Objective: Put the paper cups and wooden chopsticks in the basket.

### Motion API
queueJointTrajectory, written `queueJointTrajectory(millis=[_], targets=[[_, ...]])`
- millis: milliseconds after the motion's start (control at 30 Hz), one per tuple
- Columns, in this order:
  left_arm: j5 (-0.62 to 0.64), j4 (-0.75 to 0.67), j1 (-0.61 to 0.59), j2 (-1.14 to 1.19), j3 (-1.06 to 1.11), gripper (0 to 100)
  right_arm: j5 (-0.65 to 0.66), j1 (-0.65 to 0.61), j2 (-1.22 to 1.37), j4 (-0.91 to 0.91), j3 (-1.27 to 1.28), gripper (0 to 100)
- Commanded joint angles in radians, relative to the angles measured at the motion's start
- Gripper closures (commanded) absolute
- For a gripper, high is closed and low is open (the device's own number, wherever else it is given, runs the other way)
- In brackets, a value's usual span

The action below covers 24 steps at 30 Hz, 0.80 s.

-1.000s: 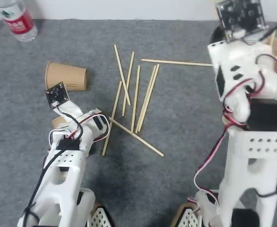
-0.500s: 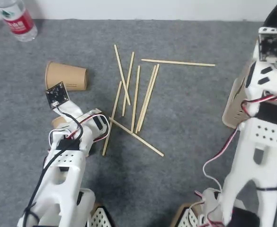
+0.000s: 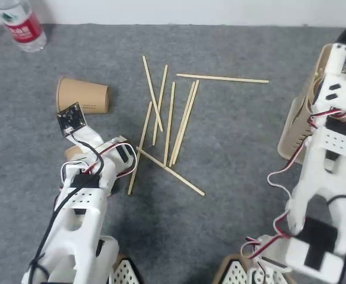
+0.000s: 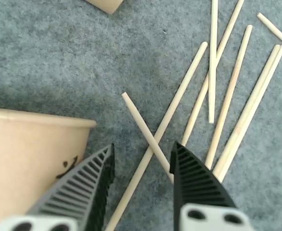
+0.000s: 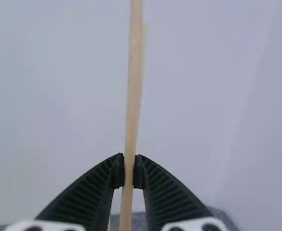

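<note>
The right gripper [image 5: 126, 173] is pinching one chopstick [image 5: 133, 72] by the basket [image 3: 297, 127] at three o'clock. It should be carrying the stick well over the rim before releasing. The left gripper [image 4: 141, 163] is hanging spread above loose chopsticks [image 4: 213, 62], beside a paper cup [image 4: 30, 154].

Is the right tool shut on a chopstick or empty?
Shut on a chopstick: the right tool clamps it from both sides.

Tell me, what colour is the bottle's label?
Red with white print, seen best in the high view on the bottle.
</note>
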Motion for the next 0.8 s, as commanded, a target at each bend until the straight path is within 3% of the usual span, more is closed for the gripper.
queueJointTrajectory(millis=[0,233,433,767], targets=[[0.0,-0.026,0.008,-0.005,-0.002,82,-0.017,0.013,0.021,-0.025,0.003,99.2],[0.0,-0.026,0.009,-0.006,-0.002,82,-0.015,0.015,0.044,-0.025,0.052,98.1],[0.0,-0.026,0.009,-0.006,-0.002,82,-0.017,0.015,0.042,-0.016,0.058,76.9],[0.0,-0.026,0.009,-0.006,-0.002,82,-0.015,-0.007,-0.173,-0.007,0.186,78.6]])
